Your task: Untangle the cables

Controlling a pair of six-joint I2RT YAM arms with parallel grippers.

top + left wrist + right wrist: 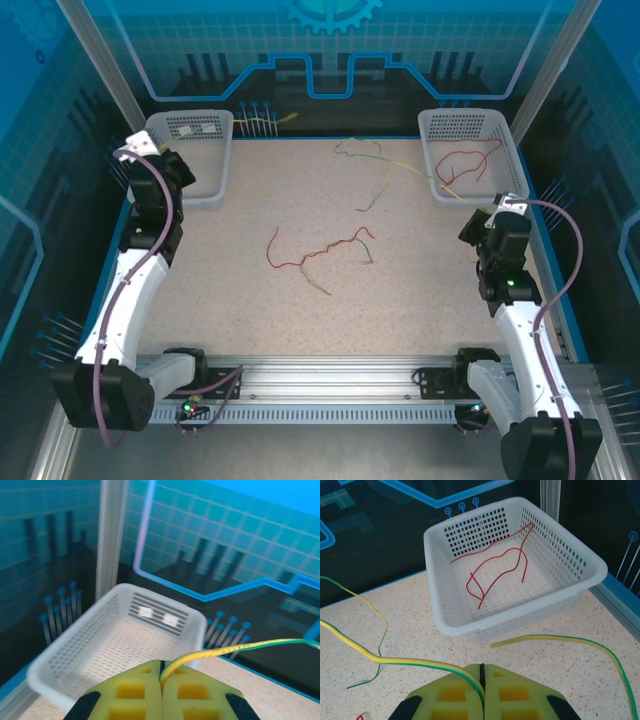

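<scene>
The white left basket [225, 160] sits at the far-left corner of the bench [250, 310]. In the left wrist view this basket [75, 650] lies just ahead of the left hand [161, 675]. The hand's yellow pads are pressed together and clenched on a yellow-green cable [225, 650], which rises out of the seam between them and runs off to the right above the bench edge.

Near the middle of the bench a wavy red cable [318, 252] lies loose, with a short green strand [318, 282] meeting it at its lower side. Whether the two are wound together cannot be told. Farther back, a thin yellow-green tangle [400, 163] trails across the bench toward the right basket [430, 160].

In the right wrist view, the right hand [481, 672] is likewise clenched. Its pads meet on a yellow-green wire [420, 663] that comes in from the left across the speckled surface. Beside that wire a thin green strand [384, 625] loops on the bench. To the right a loose yellow-green end [555, 638] lies just in front of the right basket [520, 612] and curves away toward the near right. Whether this wire and the cable in the left hand are one piece cannot be told.

Inside the right basket lies a coiled red cable [480, 566], well apart from the red one at the bench's middle.
</scene>
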